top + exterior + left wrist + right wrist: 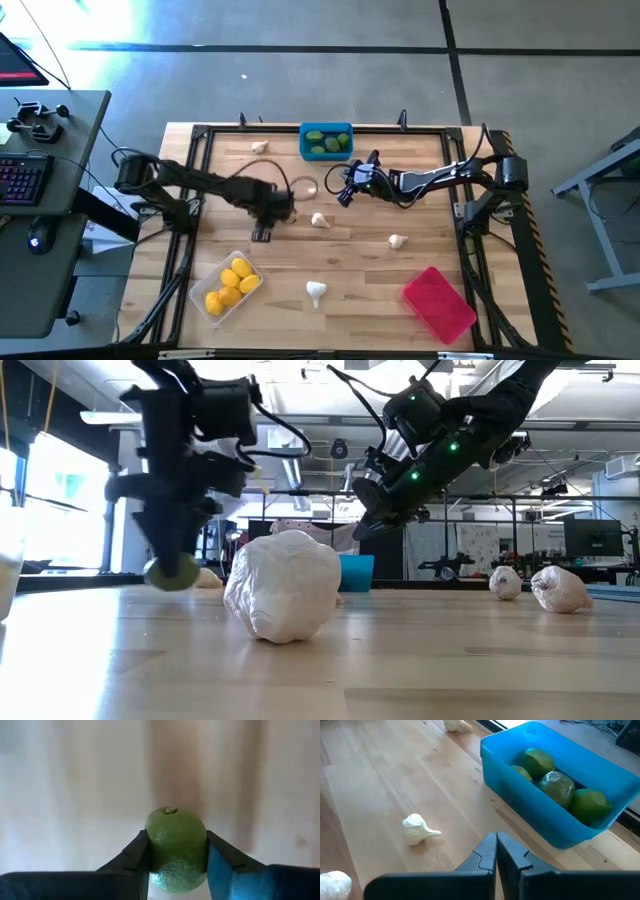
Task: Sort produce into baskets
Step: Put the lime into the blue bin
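Green lime (176, 847) was pinched between left gripper (176, 865) jaws, low over desk (350, 255), likely headed for blue basket (326, 128). Right gripper (496, 851) jaws were shut, empty, parked nearby.

- My left tool (177, 870) has dark, near-black fingers, with a bluish tint on one.
- Between them sits a rounded green toy lime (176, 847), dimpled, paler at its lower end.
- The rectangular plastic blue basket (520, 805) holds more green pieces.
- The clear translucent bin (205, 285) holds yellow lemon-like ovals (234, 283).
- The flat red plastic basket (438, 303) is plain bright red.
- The whitish garlic-like bulbs (285, 587) are off-white.
- The wooden table (350, 255) is pale, with plank lines.
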Tool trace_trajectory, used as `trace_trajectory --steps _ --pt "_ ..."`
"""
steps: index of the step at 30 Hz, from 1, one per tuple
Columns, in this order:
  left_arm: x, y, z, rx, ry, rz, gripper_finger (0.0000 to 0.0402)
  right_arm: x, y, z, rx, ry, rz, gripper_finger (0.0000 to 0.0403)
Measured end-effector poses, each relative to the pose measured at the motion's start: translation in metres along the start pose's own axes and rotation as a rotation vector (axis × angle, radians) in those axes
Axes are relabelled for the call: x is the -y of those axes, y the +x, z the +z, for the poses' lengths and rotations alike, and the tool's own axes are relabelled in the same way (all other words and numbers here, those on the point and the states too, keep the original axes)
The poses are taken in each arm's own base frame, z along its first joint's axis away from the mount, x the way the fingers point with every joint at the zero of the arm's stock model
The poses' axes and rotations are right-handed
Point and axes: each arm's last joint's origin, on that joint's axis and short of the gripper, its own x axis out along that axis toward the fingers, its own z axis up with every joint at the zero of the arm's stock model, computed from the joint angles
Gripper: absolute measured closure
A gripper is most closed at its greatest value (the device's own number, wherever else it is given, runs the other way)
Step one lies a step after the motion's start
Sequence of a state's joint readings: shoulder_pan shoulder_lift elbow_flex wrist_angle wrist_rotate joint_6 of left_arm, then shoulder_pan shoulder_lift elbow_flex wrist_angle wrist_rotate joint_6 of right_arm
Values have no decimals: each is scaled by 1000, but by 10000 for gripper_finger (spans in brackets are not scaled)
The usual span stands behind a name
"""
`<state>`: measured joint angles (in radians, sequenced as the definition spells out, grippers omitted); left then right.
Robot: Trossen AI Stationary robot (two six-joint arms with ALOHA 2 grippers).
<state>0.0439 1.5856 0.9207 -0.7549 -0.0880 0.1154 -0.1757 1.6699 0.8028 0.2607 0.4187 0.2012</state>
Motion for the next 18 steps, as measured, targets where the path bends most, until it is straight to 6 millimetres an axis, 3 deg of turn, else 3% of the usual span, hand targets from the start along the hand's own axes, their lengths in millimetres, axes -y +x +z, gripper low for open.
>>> trace_trajectory --steps 4,11,18 --pt "-36 -9 4 90 -117 41 288 0 0 0 -1 -1 -1 403" --pt "-112 -40 31 462 -302 222 288 1 0 1 9 2 -22 403" --pt "-179 -35 44 577 -352 301 288 2 1 1 13 0 -42 403"
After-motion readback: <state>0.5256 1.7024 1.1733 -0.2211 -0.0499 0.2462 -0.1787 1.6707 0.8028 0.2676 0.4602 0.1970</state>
